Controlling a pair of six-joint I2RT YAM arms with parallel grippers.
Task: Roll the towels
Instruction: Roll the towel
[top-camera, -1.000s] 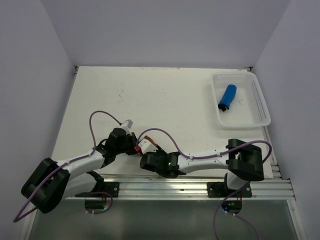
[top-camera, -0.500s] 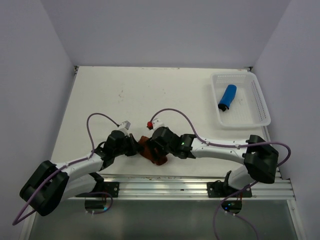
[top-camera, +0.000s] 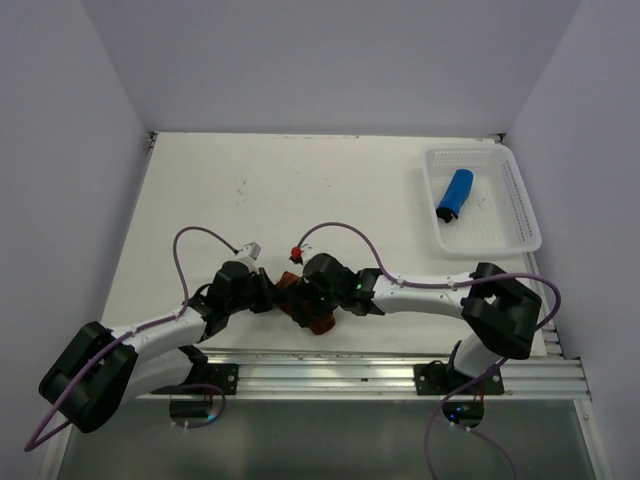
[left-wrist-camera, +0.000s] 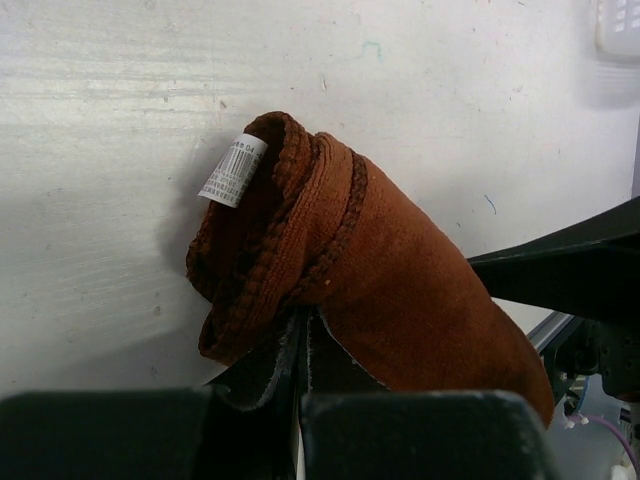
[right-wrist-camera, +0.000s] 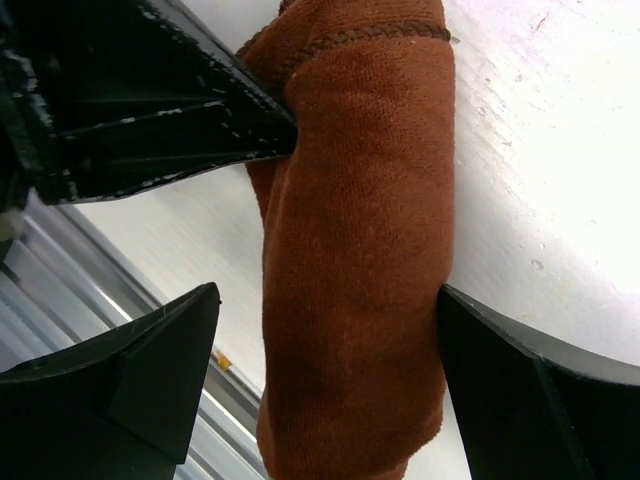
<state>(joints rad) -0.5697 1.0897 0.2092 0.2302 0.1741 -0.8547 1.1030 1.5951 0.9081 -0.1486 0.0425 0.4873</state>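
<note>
Near the table's (top-camera: 200, 200) front edge, our left claw (left-wrist-camera: 300, 375) has pinched shut on the rolled brown towel (top-camera: 312, 312). Our right claw (right-wrist-camera: 320, 390) has spread wide and now straddles it without gripping. The roll looks finished. Beyond, open table reaches the basket (top-camera: 520, 215) holding the blue towel (top-camera: 456, 192).

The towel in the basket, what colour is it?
Bright blue; the towel shows best in the top external view, inside the basket.
</note>
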